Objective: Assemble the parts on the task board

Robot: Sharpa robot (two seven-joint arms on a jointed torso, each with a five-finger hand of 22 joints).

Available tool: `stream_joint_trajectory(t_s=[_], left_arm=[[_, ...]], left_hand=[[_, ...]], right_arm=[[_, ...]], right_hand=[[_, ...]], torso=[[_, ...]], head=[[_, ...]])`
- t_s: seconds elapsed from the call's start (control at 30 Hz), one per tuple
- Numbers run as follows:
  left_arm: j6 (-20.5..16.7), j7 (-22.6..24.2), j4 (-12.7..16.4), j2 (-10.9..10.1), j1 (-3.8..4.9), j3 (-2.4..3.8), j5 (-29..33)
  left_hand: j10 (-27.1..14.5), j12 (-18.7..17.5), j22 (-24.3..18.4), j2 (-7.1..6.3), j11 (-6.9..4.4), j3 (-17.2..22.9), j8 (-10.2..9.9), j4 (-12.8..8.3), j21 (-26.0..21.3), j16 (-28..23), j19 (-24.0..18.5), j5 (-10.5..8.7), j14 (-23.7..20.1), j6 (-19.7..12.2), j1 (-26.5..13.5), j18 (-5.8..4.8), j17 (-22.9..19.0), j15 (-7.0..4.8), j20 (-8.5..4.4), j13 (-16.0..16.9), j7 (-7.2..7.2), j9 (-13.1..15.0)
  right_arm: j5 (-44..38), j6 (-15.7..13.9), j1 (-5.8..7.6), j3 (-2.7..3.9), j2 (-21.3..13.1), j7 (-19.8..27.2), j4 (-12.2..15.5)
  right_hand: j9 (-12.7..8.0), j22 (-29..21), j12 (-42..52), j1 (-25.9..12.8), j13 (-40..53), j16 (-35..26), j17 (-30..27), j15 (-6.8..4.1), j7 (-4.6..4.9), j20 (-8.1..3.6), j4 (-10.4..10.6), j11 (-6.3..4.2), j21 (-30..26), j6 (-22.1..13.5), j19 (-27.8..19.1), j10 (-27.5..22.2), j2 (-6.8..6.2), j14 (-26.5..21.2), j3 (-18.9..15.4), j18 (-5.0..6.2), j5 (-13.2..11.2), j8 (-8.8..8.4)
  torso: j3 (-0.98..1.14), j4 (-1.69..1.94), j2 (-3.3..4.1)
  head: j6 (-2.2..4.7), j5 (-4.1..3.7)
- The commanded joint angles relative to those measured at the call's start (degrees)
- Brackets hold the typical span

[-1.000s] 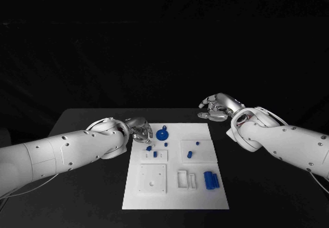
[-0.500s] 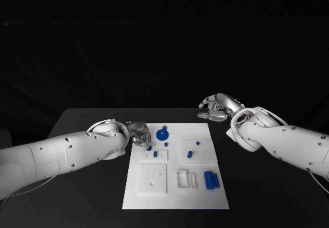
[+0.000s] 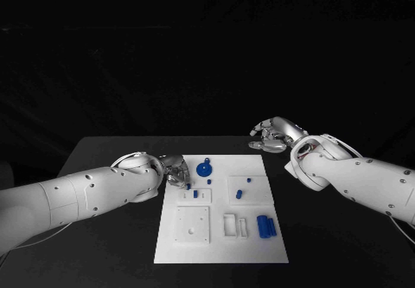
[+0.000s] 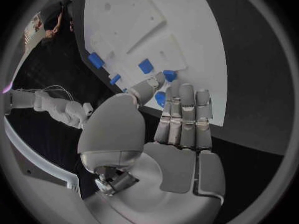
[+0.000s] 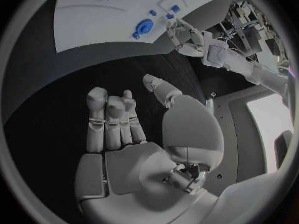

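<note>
Left hand (image 3: 176, 168): I see it at the task board's (image 3: 220, 240) far left corner, fingers (image 4: 181, 114) part open just beside a small blue part (image 4: 161, 98).
Right hand (image 3: 275, 135): over the black desk (image 3: 104, 240) beyond the board's far right corner, fingers curled in, holding nothing.
Board: centre of desk; blue wheel (image 3: 204, 169) just beside my left hand.

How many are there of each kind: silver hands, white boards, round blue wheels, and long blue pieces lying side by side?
silver hands: 2, the left hand and the right hand
white task board: 1
round blue wheel: 1
long blue pieces: 2
total: 6
</note>
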Motion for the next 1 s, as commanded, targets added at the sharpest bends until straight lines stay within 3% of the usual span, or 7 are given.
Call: stream_joint_trajectory(t_s=[0.03, 0.7, 1.0], left_arm=[[0.91, 0.89, -0.22, 0.37, -0.11, 0.01, 0.96], [1.09, 2.01, -2.56, 1.56, -0.65, 0.00, 2.36], [1.57, 1.91, -3.32, 1.80, -0.91, -0.01, 2.37]], left_hand=[[0.34, 0.03, 0.09, 0.86, 0.02, 0.06, -0.18, 0.56, -0.34, 0.23, 0.05, -0.22, -0.39, -0.19, -0.07, 0.19, 0.07, 0.19, -3.14, -0.09, 0.11, -0.12], [-0.24, -0.21, 0.39, 4.12, 0.18, 0.39, -0.40, 1.94, -0.63, 0.37, -0.39, -0.22, -0.80, -0.70, -0.12, 0.09, 0.08, 0.33, -3.06, -0.80, 0.32, -1.03], [-0.32, -0.21, 0.56, 3.62, 0.19, 0.17, -0.43, 1.27, -0.64, 0.47, -0.51, -0.22, -0.88, -0.85, 0.30, 0.11, 0.11, 0.34, -3.06, -0.99, 0.36, -1.28]], right_arm=[[-0.59, 0.52, -0.04, 0.02, 0.02, 0.58, 0.10], [-0.71, 0.63, -0.06, 0.02, 0.08, 0.71, 0.10], [-0.72, 0.67, -0.10, 0.02, 0.09, 0.72, 0.11]], right_hand=[[-0.07, 0.91, 0.19, 0.36, -0.10, -0.15, 0.10, -0.04, 0.38, -0.40, -0.09, -0.04, -0.21, 0.01, 0.08, -0.48, 0.16, 0.00, 0.08, 3.91, 0.19, 0.08], [-0.07, 0.91, 0.23, 0.39, -0.14, -0.15, 0.10, -0.05, 0.37, -0.41, -0.12, -0.05, -0.21, 0.03, 0.08, -0.48, 0.19, 0.01, 0.08, 3.91, 0.21, 0.09], [-0.07, 0.91, 0.25, 0.37, -0.16, -0.15, 0.10, -0.05, 0.37, -0.40, -0.12, -0.05, -0.22, 0.04, 0.08, -0.49, 0.19, 0.01, 0.07, 3.91, 0.21, 0.10]], torso=[[0.01, 0.00, -0.01], [-0.02, 0.03, 0.01], [0.02, 0.03, -0.02]], head=[[0.00, -0.07], [-0.01, -0.22], [-0.04, -0.24]])
